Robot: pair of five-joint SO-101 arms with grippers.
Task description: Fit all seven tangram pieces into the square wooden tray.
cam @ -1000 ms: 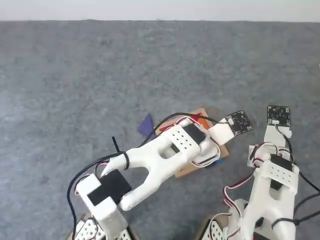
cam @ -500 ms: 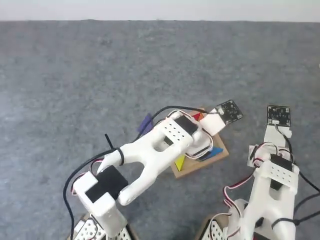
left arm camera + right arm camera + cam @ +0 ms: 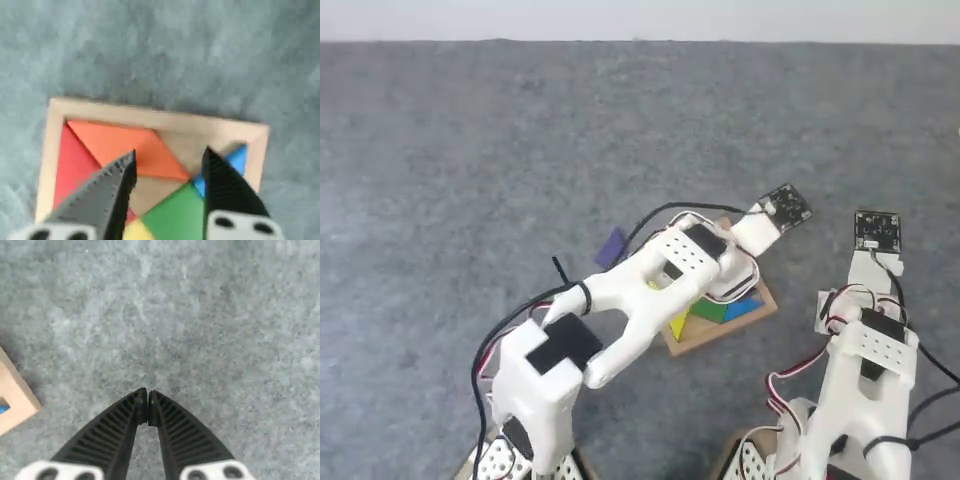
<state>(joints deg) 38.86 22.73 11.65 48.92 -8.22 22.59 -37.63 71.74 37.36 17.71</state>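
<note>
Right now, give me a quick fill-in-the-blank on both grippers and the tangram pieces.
1. The left gripper hangs over the wooden tray with its jaws ____.
2. The right gripper, over bare carpet, is ____.
3. The piece lying on the carpet outside the tray is coloured ____.

Missing words: open; shut; purple.

The left arm (image 3: pixel 650 285) overhangs the tray (image 3: pixel 150 116), barring it from above.
</note>
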